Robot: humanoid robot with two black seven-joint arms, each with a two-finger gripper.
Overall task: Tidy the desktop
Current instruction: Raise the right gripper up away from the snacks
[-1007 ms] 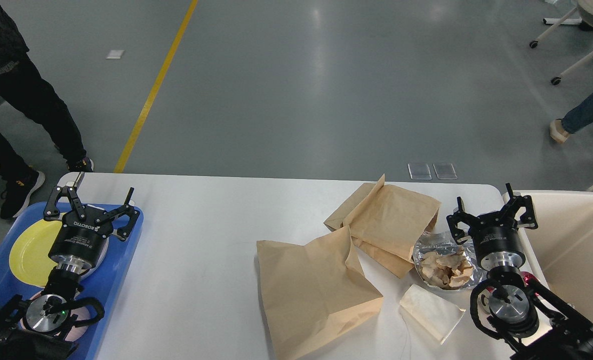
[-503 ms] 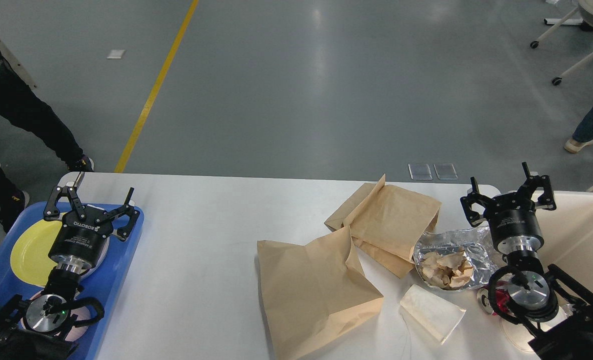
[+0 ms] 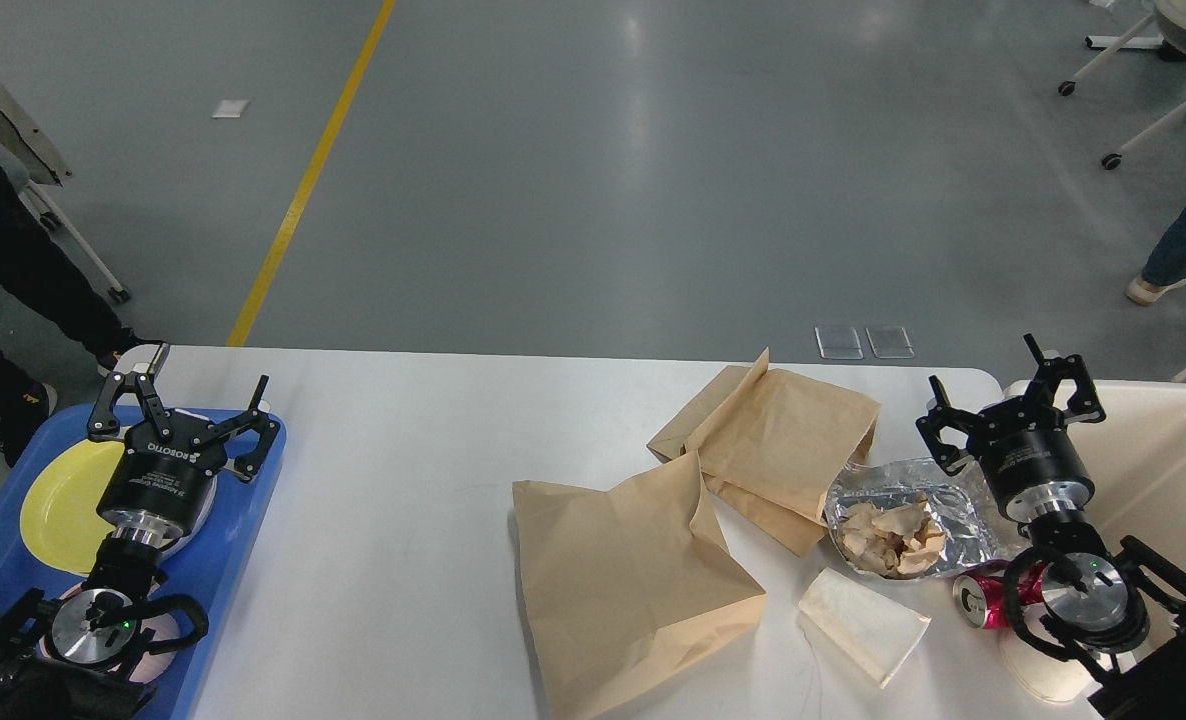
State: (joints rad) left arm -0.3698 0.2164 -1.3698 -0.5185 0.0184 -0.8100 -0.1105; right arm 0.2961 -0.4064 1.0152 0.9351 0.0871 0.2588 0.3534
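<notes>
The white desktop (image 3: 403, 480) spans the view. On its right half lie two brown paper bags, one large (image 3: 623, 580) and one further back (image 3: 783, 445). Beside them sit a foil tray of crumpled paper scraps (image 3: 898, 520), a flat white paper pouch and a red can on its side (image 3: 983, 605). My right gripper (image 3: 1011, 408) hangs open and empty above the table's right edge, just right of the foil tray. My left gripper (image 3: 185, 408) stands open and empty over the blue tray (image 3: 243, 540).
The blue tray holds a yellow plate (image 3: 58, 500). A beige bin (image 3: 1168, 480) stands against the table's right end. People's legs stand on the floor at far left and far right. Bare desktop lies between the tray and the bags.
My right arm has moved slightly up and sideways, uncovering the red can. The left arm has not moved. The people on the floor have shifted.
</notes>
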